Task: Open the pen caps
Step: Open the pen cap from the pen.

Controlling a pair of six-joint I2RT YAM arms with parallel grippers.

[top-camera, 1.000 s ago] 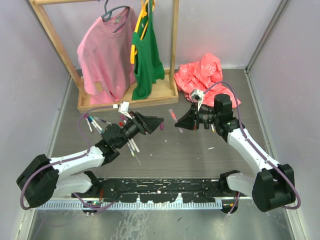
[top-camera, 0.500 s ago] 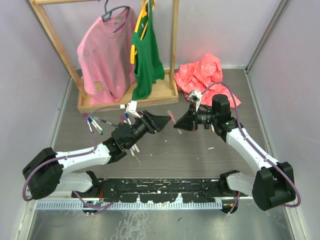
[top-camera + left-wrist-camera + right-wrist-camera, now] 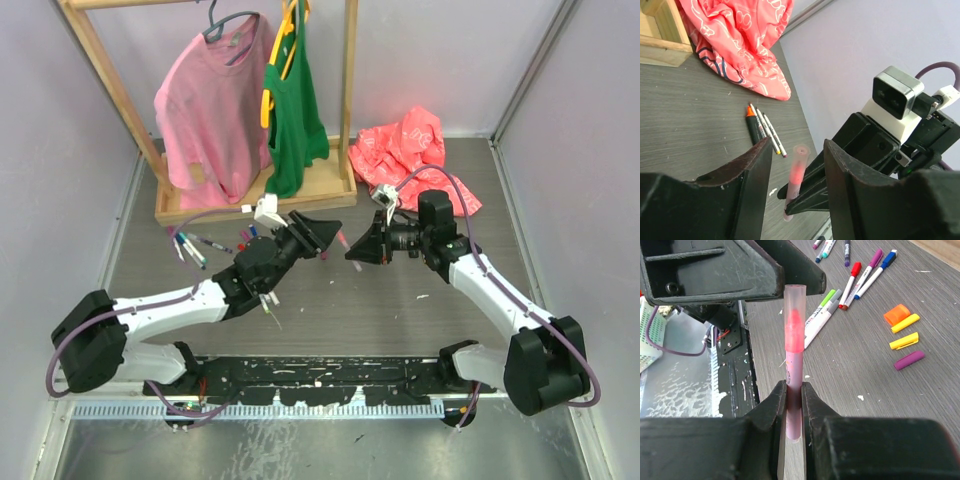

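Note:
My right gripper [image 3: 794, 388] is shut on the lower barrel of a pink pen [image 3: 793, 365], which it holds above the table. The pen's clear frosted cap [image 3: 794, 302] points at the left arm. My left gripper [image 3: 798, 159] is open, one finger on each side of that cap [image 3: 800, 159], with a gap on both sides. From above, the pen [image 3: 342, 238] bridges the left gripper [image 3: 328, 238] and the right gripper [image 3: 357, 252] at the table's middle. Loose caps lie on the table: orange [image 3: 897, 314], yellow [image 3: 905, 323], purple [image 3: 909, 360].
Several pens [image 3: 195, 245] lie left of the left arm, others [image 3: 860, 276] beside the loose caps. A black highlighter [image 3: 753, 127] and three thin pens lie near a red cloth [image 3: 410, 148]. A wooden clothes rack [image 3: 250, 205] with hanging shirts stands at the back.
The left arm has reached right until its jaws flank the pen's cap, and the jaws have narrowed. The right arm has barely moved, still gripping the pen.

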